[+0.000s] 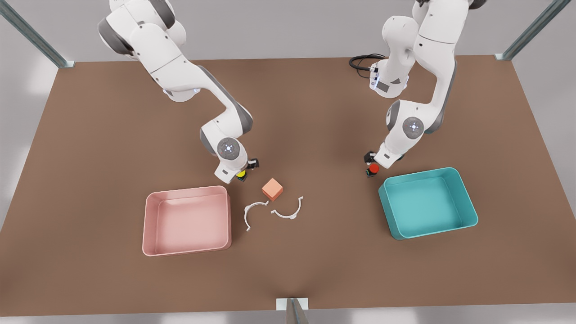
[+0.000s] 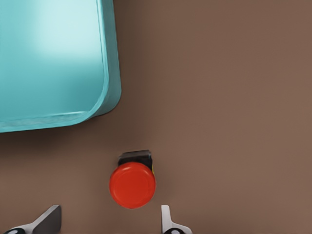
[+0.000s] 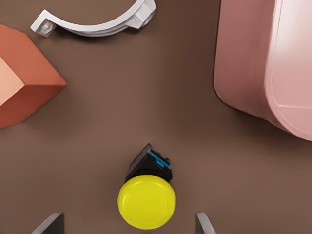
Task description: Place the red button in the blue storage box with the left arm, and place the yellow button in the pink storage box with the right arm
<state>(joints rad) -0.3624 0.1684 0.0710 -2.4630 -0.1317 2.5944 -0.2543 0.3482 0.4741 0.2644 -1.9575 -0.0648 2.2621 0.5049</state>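
Between the wide-spread fingers of each gripper, on the bench: red button (image 2: 132, 185) (left gripper (image 2: 109, 222)), yellow button (image 3: 146, 202) (right gripper (image 3: 129, 224)); likely light, rigid, slick-capped; best gripped at the black base.

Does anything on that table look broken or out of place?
Two white curved pieces lie apart on the table near the orange cube, like halves of a split ring. Both trays sit flat and empty; nothing is spilled.

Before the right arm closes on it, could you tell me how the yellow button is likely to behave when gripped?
The yellow button is probably light and rigid. Its round, smooth cap overhangs a narrower black base, so it may slip or tip if pinched at the cap. The right gripper stands open around it.
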